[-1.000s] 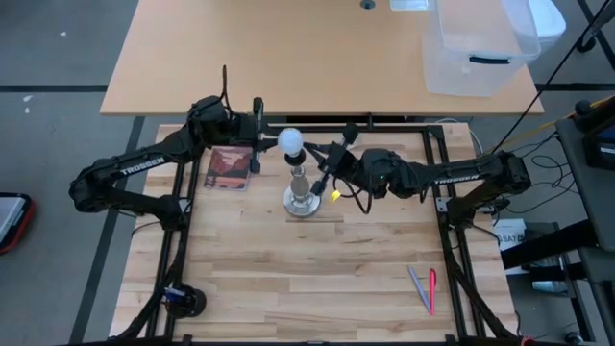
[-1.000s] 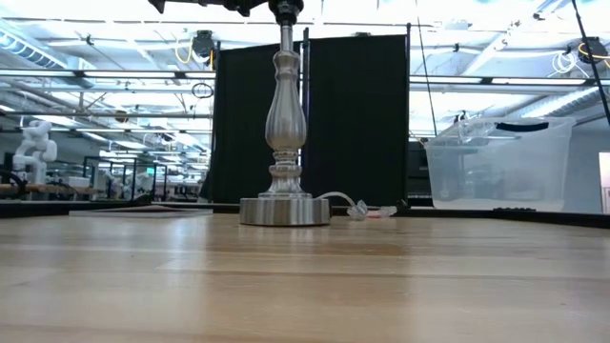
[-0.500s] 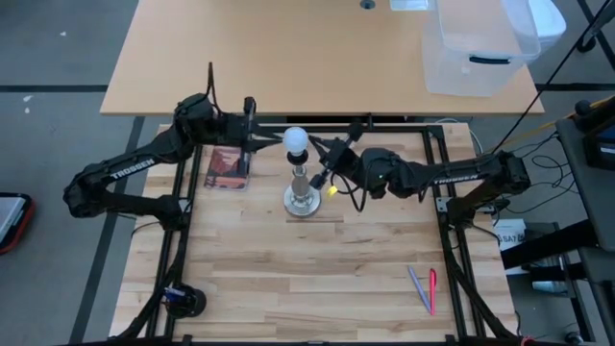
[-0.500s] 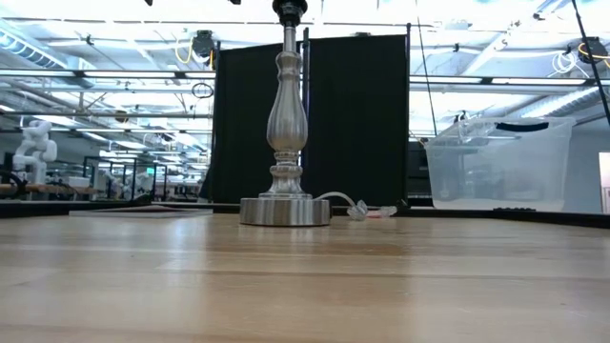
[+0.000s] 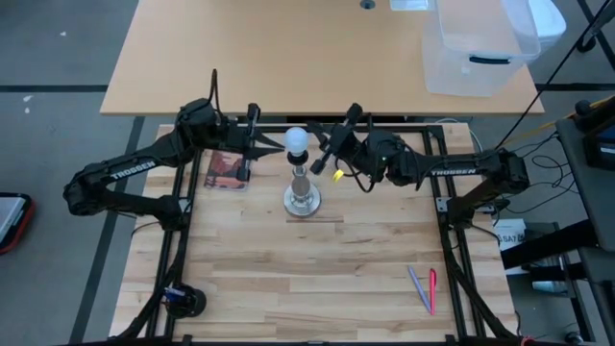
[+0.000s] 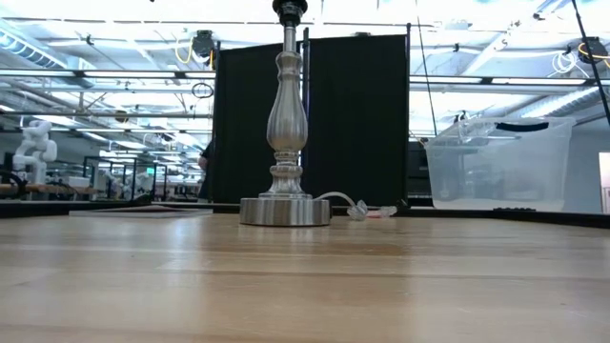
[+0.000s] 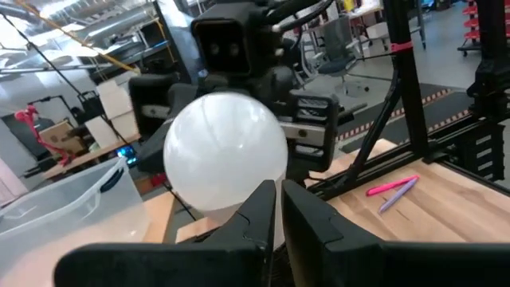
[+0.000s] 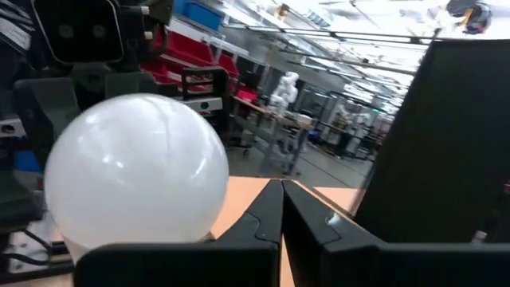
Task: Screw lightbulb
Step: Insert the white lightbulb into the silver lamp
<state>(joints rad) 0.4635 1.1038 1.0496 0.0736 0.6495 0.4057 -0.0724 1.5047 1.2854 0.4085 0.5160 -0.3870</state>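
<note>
The white round lightbulb sits by its base on top of the silver lamp stand, which stands upright on its round foot at the table's far middle. The bulb itself is above the low view's top edge. My left gripper is shut, level with the bulb on its left; the bulb fills the left wrist view. My right gripper is shut and empty, a little to the bulb's right, with the bulb close ahead in the right wrist view. My left gripper's shut fingertips lie level, from the table's left, against the outline of the bulb's lower side. I cannot tell whether they touch it.
A brown booklet lies left of the stand. The stand's cord runs off to the right. Two pens lie near the front right, and a black round thing at the front left. A clear bin stands on the far table.
My right gripper has gone from beside the bulb up and toward the far edge, now level with the bulb. My left gripper has drawn back a little toward the table's left. The bulb has shifted slightly to the right and stays on the stand.
</note>
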